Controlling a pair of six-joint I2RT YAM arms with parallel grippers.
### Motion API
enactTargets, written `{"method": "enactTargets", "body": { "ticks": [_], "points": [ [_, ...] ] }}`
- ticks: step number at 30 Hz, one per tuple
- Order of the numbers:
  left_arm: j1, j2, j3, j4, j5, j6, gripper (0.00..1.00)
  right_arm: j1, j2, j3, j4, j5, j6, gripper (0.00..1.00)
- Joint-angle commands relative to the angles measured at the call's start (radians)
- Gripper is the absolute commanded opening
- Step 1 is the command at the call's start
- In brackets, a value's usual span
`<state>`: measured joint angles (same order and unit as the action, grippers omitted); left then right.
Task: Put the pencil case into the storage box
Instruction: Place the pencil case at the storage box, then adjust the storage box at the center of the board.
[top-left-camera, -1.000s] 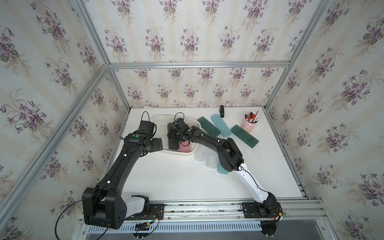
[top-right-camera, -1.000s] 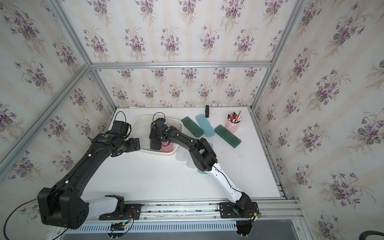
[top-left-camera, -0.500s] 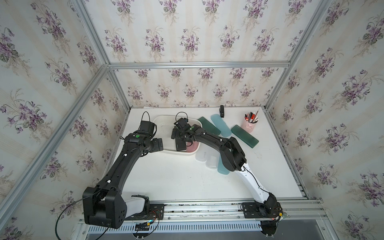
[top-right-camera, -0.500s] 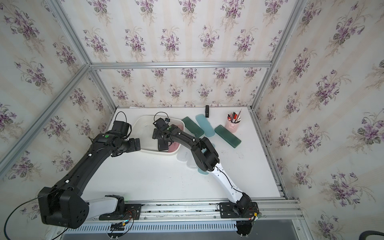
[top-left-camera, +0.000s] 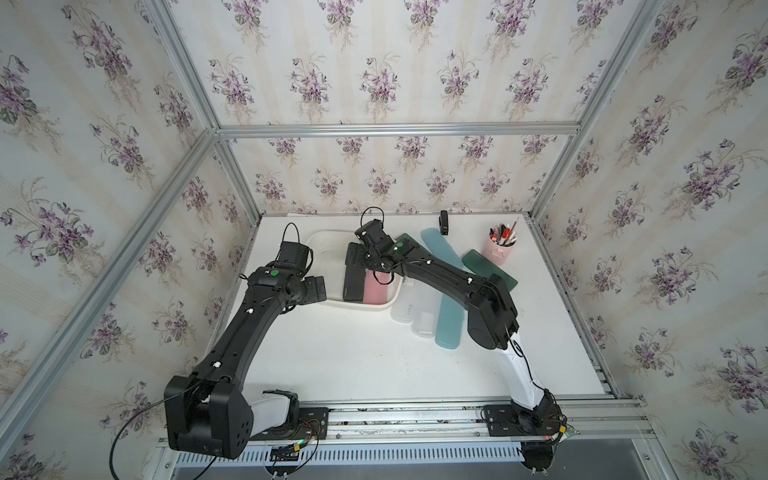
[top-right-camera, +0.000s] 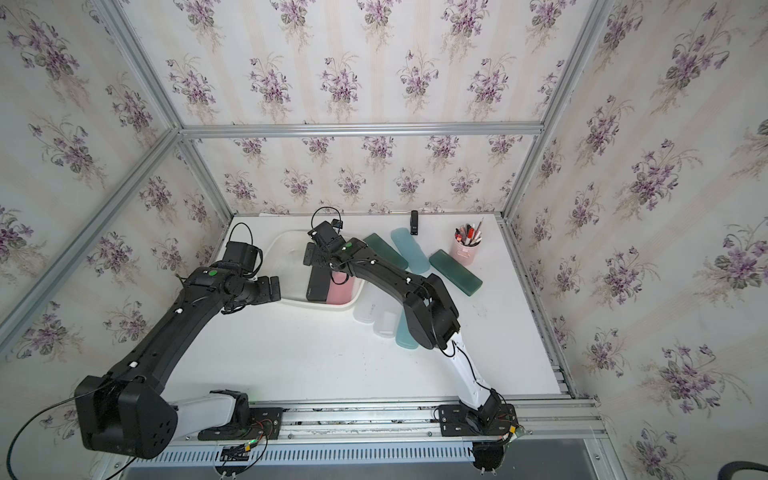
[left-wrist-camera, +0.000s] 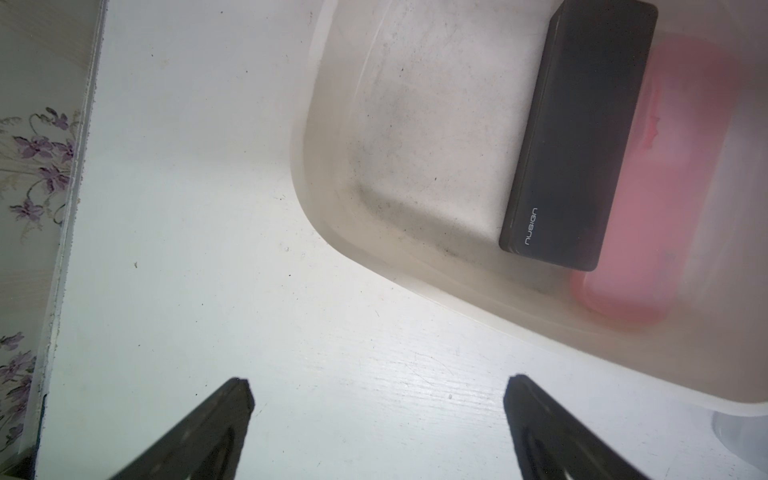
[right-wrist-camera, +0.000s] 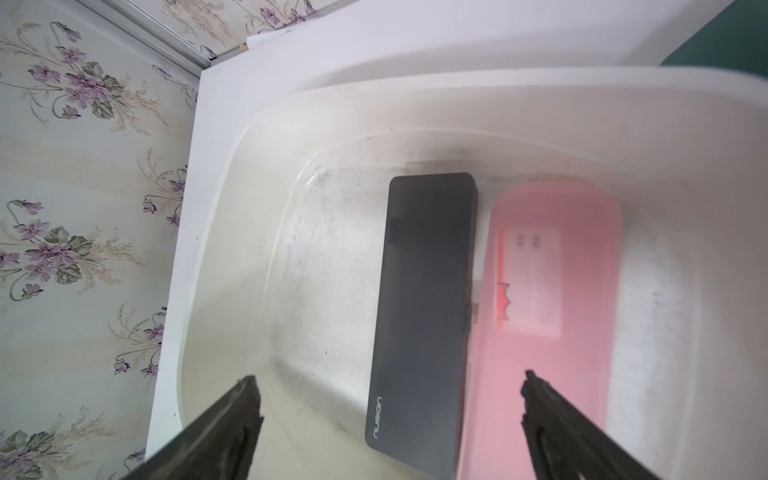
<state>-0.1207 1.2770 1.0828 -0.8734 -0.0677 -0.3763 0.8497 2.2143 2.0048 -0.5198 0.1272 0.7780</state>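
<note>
Withdrawing upward from the storage box (top-left-camera: 328, 253), the right pincer (right-wrist-camera: 388, 380) is now standing wide with nothing between its jaws. A second ago it was sitting lower in the box and narrower. The black pencil case (top-left-camera: 354, 284) is therefore judged to have just been let go.

That case is lying flat on the box floor alongside a pink pencil case (top-left-camera: 376, 289), the two touching or very nearly so. The left pincer (left-wrist-camera: 378, 384) is hanging wide and empty over the bench (top-left-camera: 374, 361), just beside the box rim, as before.

Count:
- Two cases are sitting in the box.
- Six appear to be waiting on the bench:
  - two dark green cases (top-right-camera: 455, 272);
  - two pale blue cases (top-right-camera: 409, 251);
  - two frosted cases (top-right-camera: 368, 307), though these are overlapping beside the right arm, so that pair is only probable.
- One pink pen cup (top-left-camera: 498, 253) is standing near the far edge.
- One small black item (top-left-camera: 444, 222) is standing by the back wall; I cannot identify it.

This delivery is reading as complete. If all the cases are meant, most are still waiting.
</note>
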Motion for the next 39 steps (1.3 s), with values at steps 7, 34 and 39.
{"method": "enactTargets", "body": {
  "ticks": [7,34,39],
  "points": [
    [-0.002,0.022,0.038,0.009,0.049,0.041,1.00,-0.120,-0.462,-0.570,-0.063,0.182,-0.046,1.00],
    [0.132,0.571,0.401,-0.003,-0.016,0.114,0.91,-0.277,-0.730,-0.988,0.217,-0.108,-0.168,0.93],
    [0.132,0.576,0.343,0.022,0.028,0.057,0.68,-0.254,-0.562,-0.783,0.210,-0.148,-0.202,0.90]
  ]
}}
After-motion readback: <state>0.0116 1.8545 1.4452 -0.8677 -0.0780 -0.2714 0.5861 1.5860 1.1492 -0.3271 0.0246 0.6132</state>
